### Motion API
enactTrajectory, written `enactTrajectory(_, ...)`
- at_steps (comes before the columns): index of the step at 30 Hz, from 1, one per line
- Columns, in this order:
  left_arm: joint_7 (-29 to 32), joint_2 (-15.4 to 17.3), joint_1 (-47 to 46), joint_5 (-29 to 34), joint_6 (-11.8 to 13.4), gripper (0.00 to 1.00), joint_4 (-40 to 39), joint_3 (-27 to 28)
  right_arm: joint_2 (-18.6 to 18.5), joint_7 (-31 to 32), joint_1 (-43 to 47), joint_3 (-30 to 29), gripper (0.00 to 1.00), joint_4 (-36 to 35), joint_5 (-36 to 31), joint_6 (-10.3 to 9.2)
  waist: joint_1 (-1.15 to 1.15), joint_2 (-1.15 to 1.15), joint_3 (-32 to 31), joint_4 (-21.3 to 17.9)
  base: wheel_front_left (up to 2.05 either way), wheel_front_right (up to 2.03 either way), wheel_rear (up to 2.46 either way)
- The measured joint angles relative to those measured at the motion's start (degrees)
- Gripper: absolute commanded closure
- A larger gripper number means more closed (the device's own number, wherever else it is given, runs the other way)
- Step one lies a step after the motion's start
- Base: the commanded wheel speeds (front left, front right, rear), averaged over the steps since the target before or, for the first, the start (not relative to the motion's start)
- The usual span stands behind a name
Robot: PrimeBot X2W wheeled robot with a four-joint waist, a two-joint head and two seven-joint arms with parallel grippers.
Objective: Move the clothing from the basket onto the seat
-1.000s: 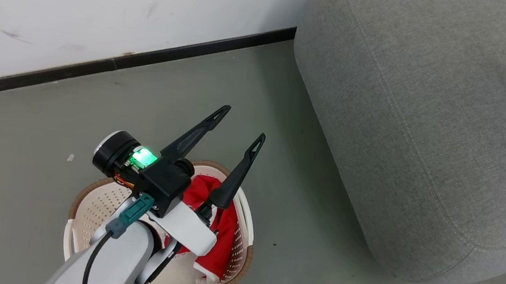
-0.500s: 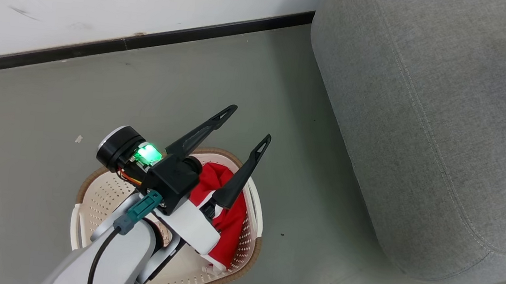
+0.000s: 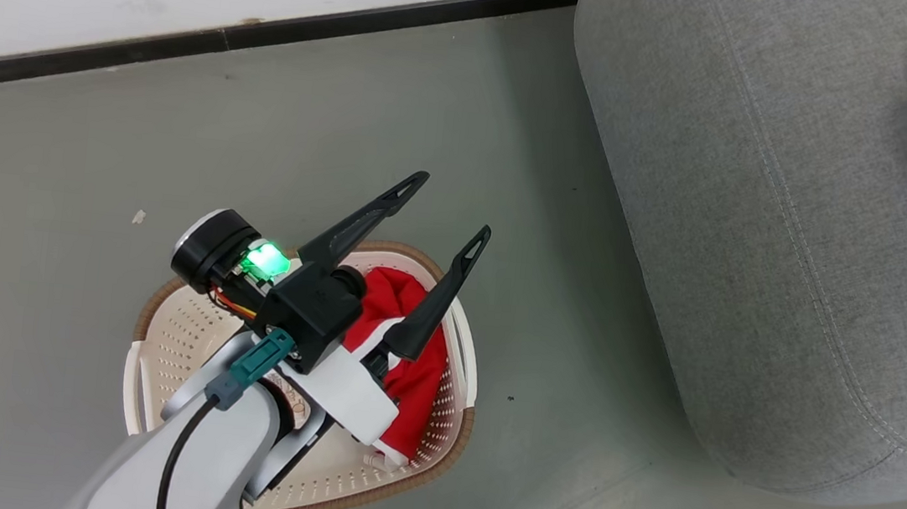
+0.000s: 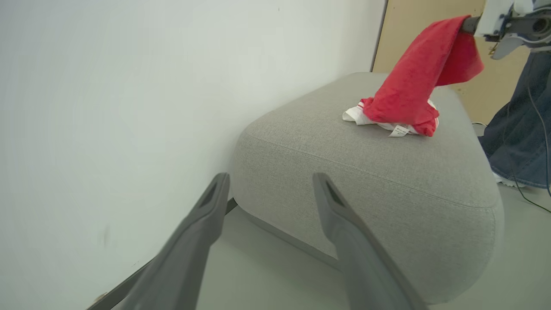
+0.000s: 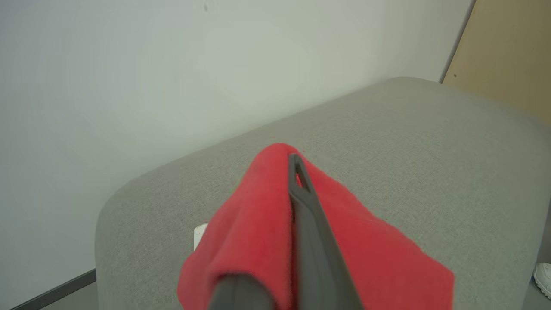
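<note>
Grey seat (image 3: 767, 237), upper right, has one red garment (image 4: 413, 86) drooping from my clamped right gripper (image 5: 296, 165), while the basket (image 3: 158, 341) holds more clothing (image 3: 394, 299) under my wide-open left gripper (image 3: 451, 203).

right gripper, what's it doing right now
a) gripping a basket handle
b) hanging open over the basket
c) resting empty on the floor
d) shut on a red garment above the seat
d: the right wrist view shows the right gripper shut with the red garment bunched around its fingers, and the left wrist view shows that fabric hanging from it over the grey seat.
</note>
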Motion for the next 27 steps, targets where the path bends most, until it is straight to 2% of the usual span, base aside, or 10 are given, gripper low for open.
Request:
enactTrajectory(9,0.0,0.0,-1.0,0.0,0.0,0.00,-0.2,0.4,3.4,-0.4,2.5,0.5,1.00,2.8,-1.0,0.00,0.00,0.00,1.5,-0.3,0.00,0.00,0.00)
enactTrajectory(16,-0.6,0.0,-1.0,0.1,0.0,0.00,-0.1,0.6,4.6,-0.4,4.0,0.5,1.00,4.5,-1.0,0.00,0.00,0.00,1.9,-0.2,0.00,0.00,0.00)
enactTrajectory(17,-0.9,0.0,-1.0,0.1,0.0,0.00,0.0,0.7,4.8,-0.4,4.1,0.5,0.95,4.6,-1.0,0.00,0.00,0.00,1.9,-0.2,0.00,0.00,0.00)
enactTrajectory(18,-0.9,0.0,-1.0,0.1,0.0,0.00,0.0,0.8,5.0,-0.4,4.1,0.5,0.75,4.6,-1.1,0.00,0.00,0.00,1.9,-0.2,0.00,0.00,0.00)
enactTrajectory(19,-1.0,0.0,-1.0,0.1,0.1,0.00,0.1,0.8,5.2,-0.4,4.1,0.5,0.61,4.6,-1.1,0.00,0.00,0.00,1.9,-0.2,0.00,0.00,0.00)
enactTrajectory(20,-1.1,0.1,-1.0,0.1,0.1,0.00,0.1,0.9,5.5,-0.4,4.1,0.4,0.41,4.6,-1.1,0.00,0.00,0.00,1.9,-0.3,0.00,0.00,0.00)
enactTrajectory(21,-1.1,0.1,-1.0,0.1,0.1,0.00,0.2,1.0,5.9,-0.4,4.2,0.2,0.11,4.5,-1.2,0.00,0.00,0.00,1.8,-0.3,0.00,0.00,0.00)
enactTrajectory(22,-1.1,0.0,-1.0,0.1,0.1,0.00,0.4,1.0,6.1,-0.4,4.2,0.3,0.00,4.5,-1.5,0.00,0.00,0.00,1.8,-0.4,0.00,0.00,0.00)
enactTrajectory(27,-1.9,0.0,-1.0,0.1,0.1,0.00,0.9,1.2,6.0,-0.4,4.8,1.2,0.00,4.2,-1.8,0.00,0.00,0.00,1.5,-0.8,0.00,0.00,0.00)
